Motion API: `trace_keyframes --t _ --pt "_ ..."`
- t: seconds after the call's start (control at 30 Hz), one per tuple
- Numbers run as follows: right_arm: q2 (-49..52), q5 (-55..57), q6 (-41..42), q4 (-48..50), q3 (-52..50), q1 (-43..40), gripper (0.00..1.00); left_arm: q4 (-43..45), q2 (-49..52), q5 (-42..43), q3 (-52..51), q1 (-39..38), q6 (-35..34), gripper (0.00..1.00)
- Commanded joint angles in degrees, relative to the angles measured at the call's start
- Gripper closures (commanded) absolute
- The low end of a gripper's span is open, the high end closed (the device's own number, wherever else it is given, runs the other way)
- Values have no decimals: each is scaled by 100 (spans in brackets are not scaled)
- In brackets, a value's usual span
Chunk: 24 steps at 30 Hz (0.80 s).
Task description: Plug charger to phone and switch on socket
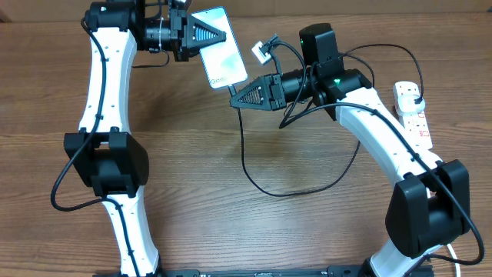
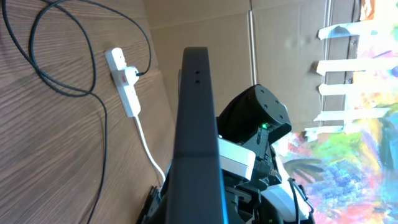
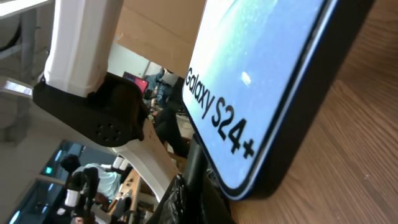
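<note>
My left gripper (image 1: pixel 215 35) is shut on the phone (image 1: pixel 223 54), holding it tilted at the back of the table, light-blue screen up. In the left wrist view I see only the phone's dark edge (image 2: pixel 196 124). My right gripper (image 1: pixel 240 95) is shut on the charger's connector end right at the phone's lower edge. The right wrist view shows the "Galaxy S24+" screen (image 3: pixel 261 68) with the black connector (image 3: pixel 194 168) beside its bottom corner; I cannot tell whether it is in the port. The black cable (image 1: pixel 244 165) loops across the table to the white socket (image 1: pixel 415 119).
The socket (image 2: pixel 127 90) lies at the far right with its thick white cord running off the table edge. The charger's white plug (image 1: pixel 416 98) sits in it. The cable loop lies on the wooden table between the two arms. Cardboard stands behind the table.
</note>
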Motion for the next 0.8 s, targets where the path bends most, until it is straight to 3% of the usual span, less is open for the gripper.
trace_keyframes --t 0.0,0.53,0.77 --pt "31 424 216 348 138 -175 96 -168 -35 188 46 -223 391 96" --pt "81 422 238 354 140 -175 96 -341 -35 166 46 -350 557 96" --pt "81 422 365 461 140 -175 96 -1064 -35 109 48 -350 1261 96"
